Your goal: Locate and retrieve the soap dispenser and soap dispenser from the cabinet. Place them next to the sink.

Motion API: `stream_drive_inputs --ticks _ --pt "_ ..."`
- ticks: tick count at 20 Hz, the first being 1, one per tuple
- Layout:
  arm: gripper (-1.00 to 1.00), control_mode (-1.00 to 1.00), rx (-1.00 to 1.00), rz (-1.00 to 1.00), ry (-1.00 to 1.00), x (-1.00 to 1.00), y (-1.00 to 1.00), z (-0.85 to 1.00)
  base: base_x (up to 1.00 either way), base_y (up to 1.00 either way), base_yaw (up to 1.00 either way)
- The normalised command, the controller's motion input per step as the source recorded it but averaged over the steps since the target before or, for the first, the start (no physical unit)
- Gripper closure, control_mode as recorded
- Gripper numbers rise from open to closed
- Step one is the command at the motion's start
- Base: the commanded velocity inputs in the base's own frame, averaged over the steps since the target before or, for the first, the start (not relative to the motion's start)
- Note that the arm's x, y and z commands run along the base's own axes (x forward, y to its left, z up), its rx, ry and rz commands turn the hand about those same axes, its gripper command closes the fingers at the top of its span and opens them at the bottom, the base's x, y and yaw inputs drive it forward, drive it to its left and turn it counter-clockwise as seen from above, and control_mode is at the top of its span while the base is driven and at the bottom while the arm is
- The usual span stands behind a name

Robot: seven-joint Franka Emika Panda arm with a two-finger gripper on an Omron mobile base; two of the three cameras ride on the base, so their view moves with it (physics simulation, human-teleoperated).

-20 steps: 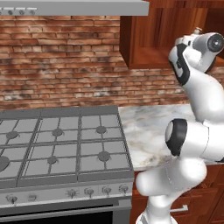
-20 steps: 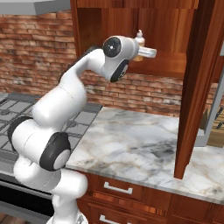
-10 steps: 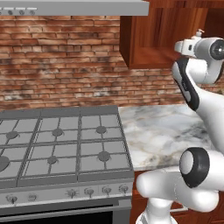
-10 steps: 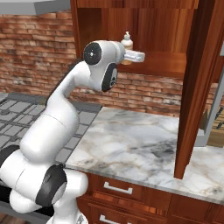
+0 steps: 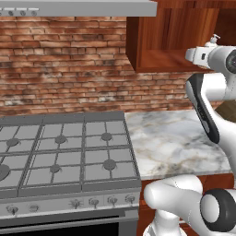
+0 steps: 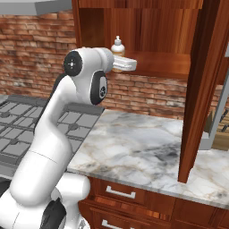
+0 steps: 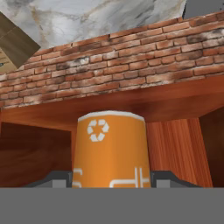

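Observation:
An orange soap dispenser (image 7: 111, 151) with a white recycling mark sits between the two dark fingertips of my gripper (image 7: 111, 178), which is shut on it. Its white pump head (image 6: 117, 44) sticks up above my white hand in the right base view, just in front of the reddish-brown open cabinet (image 6: 156, 67). In the left base view the pump head (image 5: 213, 40) shows at the far right, before the cabinet (image 5: 161, 57). The hand view is rolled over, with the cabinet wood (image 7: 175, 144) low and the brick wall above it. The sink is out of view.
A grey gas stove (image 5: 64, 156) fills the left side, under a range hood (image 5: 78, 7). A marble counter (image 6: 134, 147) lies below the cabinet, with drawers (image 6: 120, 192) beneath it. The tall wooden panel (image 6: 199, 89) at the right is the cabinet's open door.
The arm has swung back from the cabinet shelf with the orange bottle still in the gripper. In the right base view the hand has moved left and slightly lower.

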Motion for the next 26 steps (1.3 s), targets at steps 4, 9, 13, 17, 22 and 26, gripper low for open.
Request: stream_drive_inputs --ticks 4,9,13,17,22,26 --pt "1.0 -1.0 0.0 0.0 0.0 -0.73 0.06 0.02 0.0 0.0 0.0" --pt "1.0 -1.0 0.0 0.0 0.0 -0.65 0.27 0.0 0.0 0.0 0.0" --pt "1.0 -1.0 0.0 0.0 0.0 -0.48 0.42 0.0 0.0 0.0 0.0" --pt "1.0 -1.0 0.0 0.0 0.0 -0.27 0.15 0.0 0.0 0.0 0.0" --pt "1.0 -1.0 0.0 0.0 0.0 0.0 0.0 0.0 0.0 0.0 0.0" --pt "1.0 -1.0 0.0 0.0 0.0 0.0 0.0 0.0 0.0 0.0 0.0"
